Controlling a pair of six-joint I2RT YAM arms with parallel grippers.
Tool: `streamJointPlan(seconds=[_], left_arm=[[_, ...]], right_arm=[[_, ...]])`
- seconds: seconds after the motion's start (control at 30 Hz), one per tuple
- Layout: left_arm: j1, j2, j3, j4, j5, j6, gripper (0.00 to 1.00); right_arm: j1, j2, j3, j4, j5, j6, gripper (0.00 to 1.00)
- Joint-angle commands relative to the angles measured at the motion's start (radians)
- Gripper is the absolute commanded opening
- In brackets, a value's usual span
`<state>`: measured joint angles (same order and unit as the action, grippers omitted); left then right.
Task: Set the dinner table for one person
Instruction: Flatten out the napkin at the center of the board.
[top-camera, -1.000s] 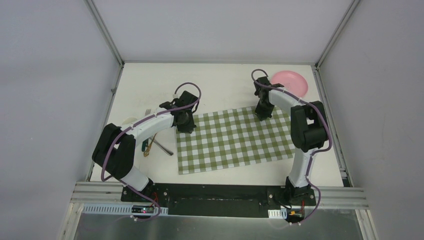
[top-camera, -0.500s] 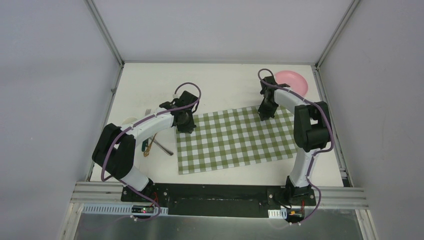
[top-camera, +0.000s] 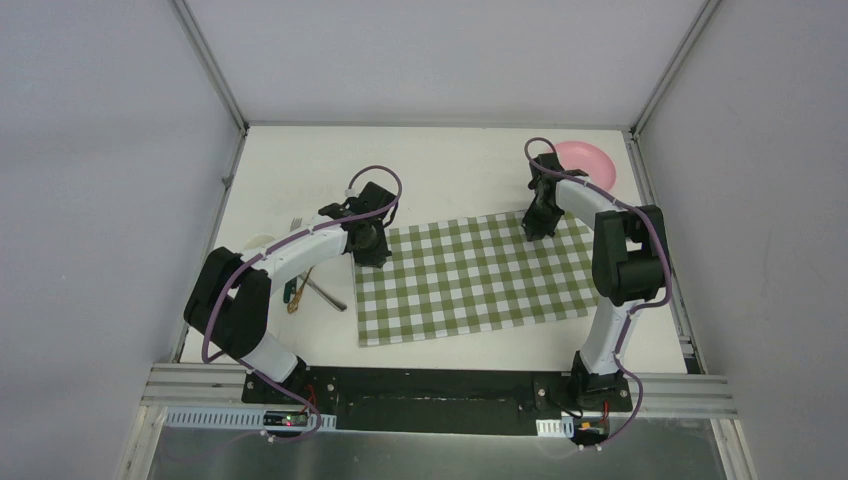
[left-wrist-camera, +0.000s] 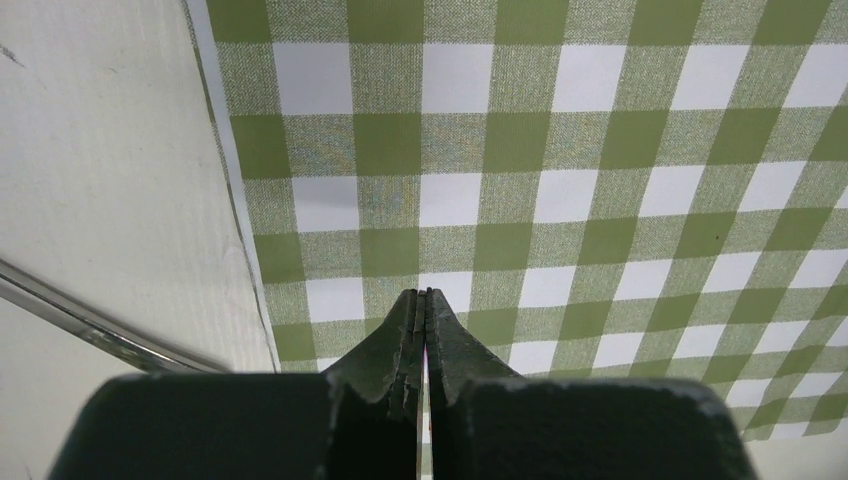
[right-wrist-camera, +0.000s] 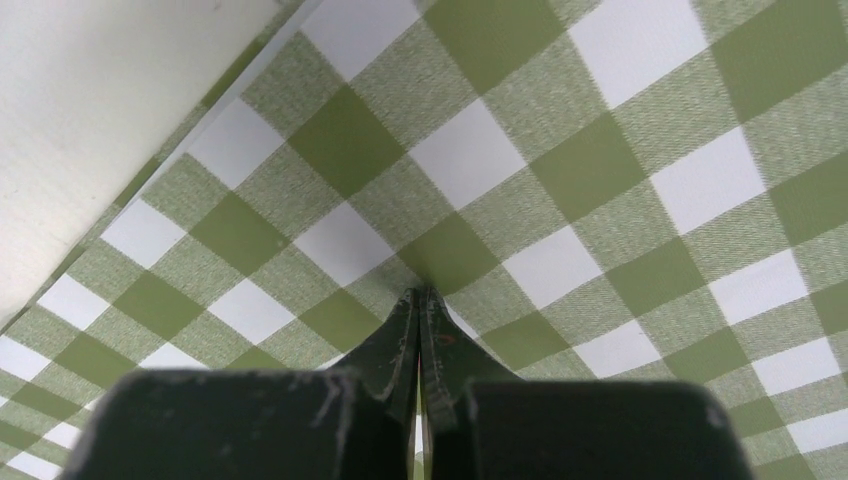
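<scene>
A green-and-white checked cloth (top-camera: 470, 280) lies flat on the white dinner table (top-camera: 440, 165). My left gripper (top-camera: 372, 255) is shut at the cloth's far left corner. In the left wrist view its tips (left-wrist-camera: 425, 293) hover over the cloth (left-wrist-camera: 600, 150) just inside the left edge. My right gripper (top-camera: 538, 230) is shut at the cloth's far right part. In the right wrist view its tips (right-wrist-camera: 421, 291) press on the cloth (right-wrist-camera: 600, 200).
A pink plate (top-camera: 585, 160) sits at the far right corner. A fork (top-camera: 297, 225), other cutlery (top-camera: 305, 290) and a small white dish (top-camera: 258, 242) lie left of the cloth. A metal handle (left-wrist-camera: 90, 325) shows beside the cloth's left edge.
My right gripper has slid a little to the right along the cloth's far edge. The left gripper has stayed nearly still.
</scene>
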<state>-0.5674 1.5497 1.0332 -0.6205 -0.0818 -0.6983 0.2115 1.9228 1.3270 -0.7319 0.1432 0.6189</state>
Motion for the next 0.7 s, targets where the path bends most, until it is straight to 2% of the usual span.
streamJointPlan(seconds=[0.0, 0.67], left_arm=[[0.013, -0.045, 0.028, -0.015, -0.034, -0.003, 0.0], [0.013, -0.046, 0.032, -0.027, -0.053, -0.004, 0.0]], right_arm=[[-0.041, -0.016, -0.037, -0.006, 0.103, -0.017, 0.0], [-0.084, -0.036, -0.041, 0.007, 0.078, -0.023, 0.0]])
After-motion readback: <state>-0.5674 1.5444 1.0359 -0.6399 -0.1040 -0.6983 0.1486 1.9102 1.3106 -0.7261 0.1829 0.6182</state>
